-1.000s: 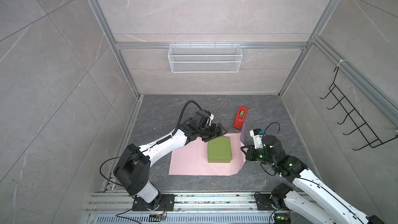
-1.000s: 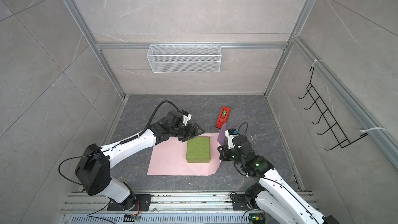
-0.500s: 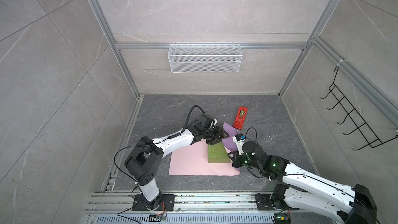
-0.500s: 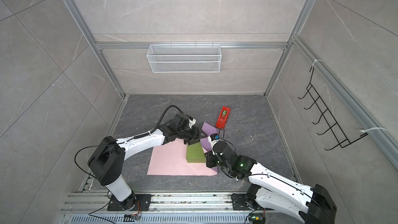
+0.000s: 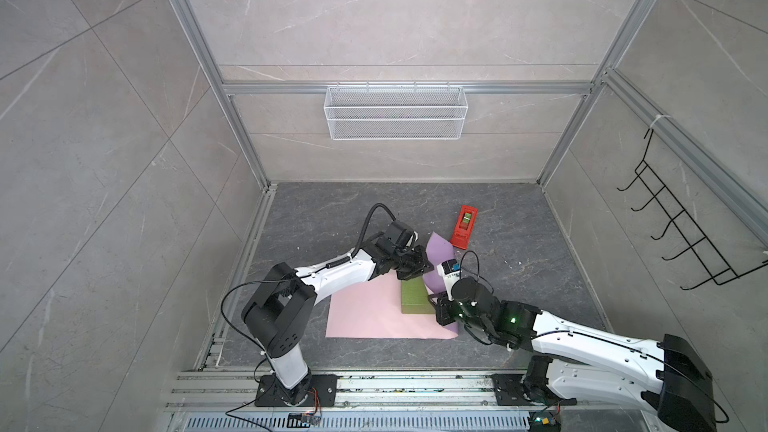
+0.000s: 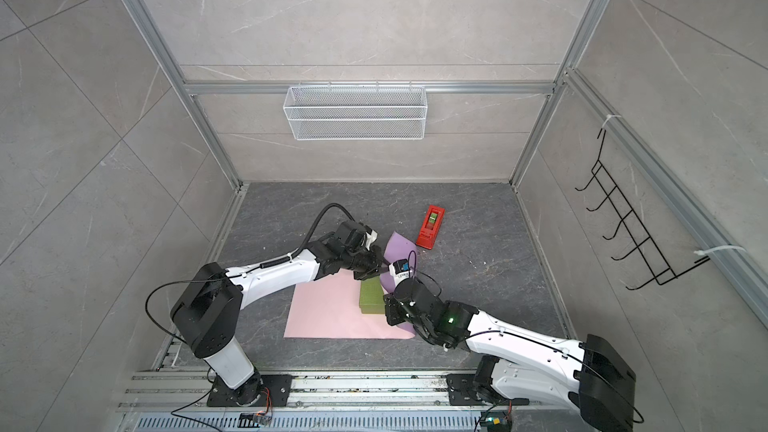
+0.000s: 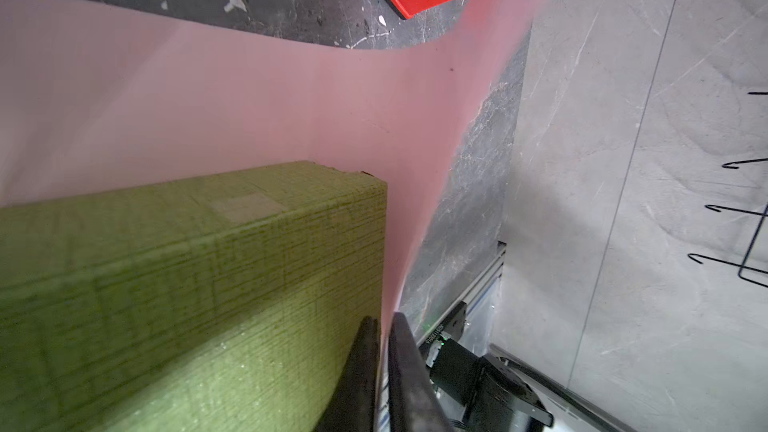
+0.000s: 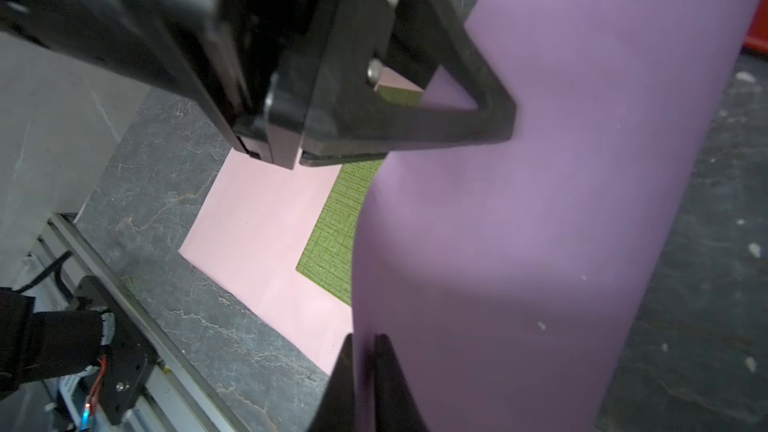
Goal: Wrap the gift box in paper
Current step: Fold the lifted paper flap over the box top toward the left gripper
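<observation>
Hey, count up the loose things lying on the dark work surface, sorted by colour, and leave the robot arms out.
Green: 1, the gift box
Pink and lilac: 1, the paper
Red: 1, the tape dispenser
Total: 3

**2 white arms with black joints and black hands**

The left arm (image 5: 332, 280) and right arm (image 5: 582, 338) wear glossy white shells between bulky black joint housings. A thick black hose (image 5: 376, 205) and a coiled black lead (image 5: 338, 262) run along the left one. The right one shows a green light (image 5: 514, 320) and a white block (image 5: 450, 279) with a blue label. The left hand (image 7: 384, 326) has flat black triangular fingers (image 8: 415, 130) fixed with 2 silver screws (image 8: 375, 69); the right hand (image 8: 363, 344) is black too.
</observation>
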You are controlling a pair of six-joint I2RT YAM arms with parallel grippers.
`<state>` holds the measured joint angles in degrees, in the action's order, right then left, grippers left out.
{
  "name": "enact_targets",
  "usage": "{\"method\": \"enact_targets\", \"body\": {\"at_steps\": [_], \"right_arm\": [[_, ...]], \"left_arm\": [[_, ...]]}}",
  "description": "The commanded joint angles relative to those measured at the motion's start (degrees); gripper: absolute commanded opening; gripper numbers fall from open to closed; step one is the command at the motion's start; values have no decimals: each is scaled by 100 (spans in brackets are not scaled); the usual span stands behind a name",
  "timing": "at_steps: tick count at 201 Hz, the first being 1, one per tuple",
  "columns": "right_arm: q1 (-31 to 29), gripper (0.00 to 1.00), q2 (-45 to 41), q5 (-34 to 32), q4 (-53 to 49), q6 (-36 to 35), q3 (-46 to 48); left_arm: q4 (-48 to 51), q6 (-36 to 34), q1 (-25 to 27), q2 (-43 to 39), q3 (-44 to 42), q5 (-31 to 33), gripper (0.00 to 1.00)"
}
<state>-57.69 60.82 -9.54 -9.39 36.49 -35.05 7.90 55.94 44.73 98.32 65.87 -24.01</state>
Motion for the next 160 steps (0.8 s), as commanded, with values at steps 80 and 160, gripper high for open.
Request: {"method": "enact_targets", "body": {"at_steps": [80,160], "right_arm": [[327,82,-785,-145,-1567,-357,-934],[2313,97,691,1454,-1426,-110,-1139]], "left_arm": [[-289,-614,-274,-446,-537,-137,0],[-265,-681,-358,-800,-887,-80,0]]}}
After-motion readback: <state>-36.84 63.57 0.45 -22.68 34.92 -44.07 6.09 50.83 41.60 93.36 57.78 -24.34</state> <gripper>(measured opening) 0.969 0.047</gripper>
